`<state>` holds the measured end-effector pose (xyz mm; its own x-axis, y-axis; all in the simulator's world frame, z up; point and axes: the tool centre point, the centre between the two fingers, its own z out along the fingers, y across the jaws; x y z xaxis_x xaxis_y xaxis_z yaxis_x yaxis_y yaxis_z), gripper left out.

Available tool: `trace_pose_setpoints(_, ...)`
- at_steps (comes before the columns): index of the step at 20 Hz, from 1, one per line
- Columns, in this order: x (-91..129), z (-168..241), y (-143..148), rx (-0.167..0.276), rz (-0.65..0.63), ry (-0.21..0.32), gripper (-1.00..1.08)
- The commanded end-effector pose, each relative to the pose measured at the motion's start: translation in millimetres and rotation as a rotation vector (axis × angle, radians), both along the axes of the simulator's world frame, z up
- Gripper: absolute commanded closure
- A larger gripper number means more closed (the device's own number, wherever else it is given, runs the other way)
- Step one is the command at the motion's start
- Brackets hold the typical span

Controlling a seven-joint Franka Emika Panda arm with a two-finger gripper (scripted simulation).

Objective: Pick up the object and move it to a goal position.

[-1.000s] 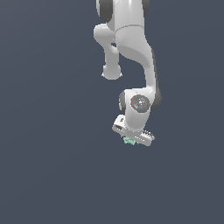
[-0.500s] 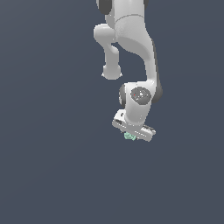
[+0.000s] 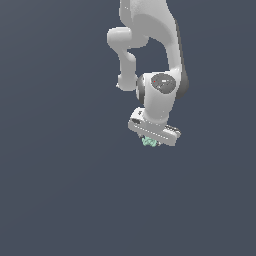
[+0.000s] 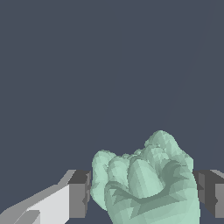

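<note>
Wrist view first, closest in: the object [image 4: 146, 183], a pale mint-green lumpy shape with knuckle-like bumps, sits directly between the two grey fingertips [image 4: 79, 194]. One pad is flush against its side; the other pad sits right at the opposite flank, though the contact line there is hard to resolve. Read: gripper [image 4: 142, 194] is clamped on the object, jaws narrowed to its width, not fully together.

Object bulges out ahead of the fingertips, so the pinch is across its lower body rather than its middle. Probably why it looks slightly off-centre toward one pad.

Beyond the object there is nothing but flat dark blue-grey background. No surface, edge or goal marker resolvable.

Exterior view: gripper [image 3: 150, 141] points downward under the white arm [image 3: 160, 95], wrist bent so the hand is roughly vertical. Object [image 3: 148, 143] shows as a small green speck just under the hand, tucked between the fingers. That pose fits carrying from above.

Judgement: grasp done, transport phase. Goal position not visible, so remaining travel cannot be estimated. Risk: shallow pinch on a lumpy surface could let it rotate.
</note>
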<state>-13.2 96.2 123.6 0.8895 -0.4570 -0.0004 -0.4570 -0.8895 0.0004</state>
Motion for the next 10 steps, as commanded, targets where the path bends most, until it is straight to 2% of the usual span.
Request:
trace_pose_setpoints(1, -11.0, 20.2, -0.2, 0.0, 0.0, -0.001, 1.08)
trace_pose_setpoints(10, -50.5, 95.1, -1.0, 0.0, 0.0, -0.001, 1.08)
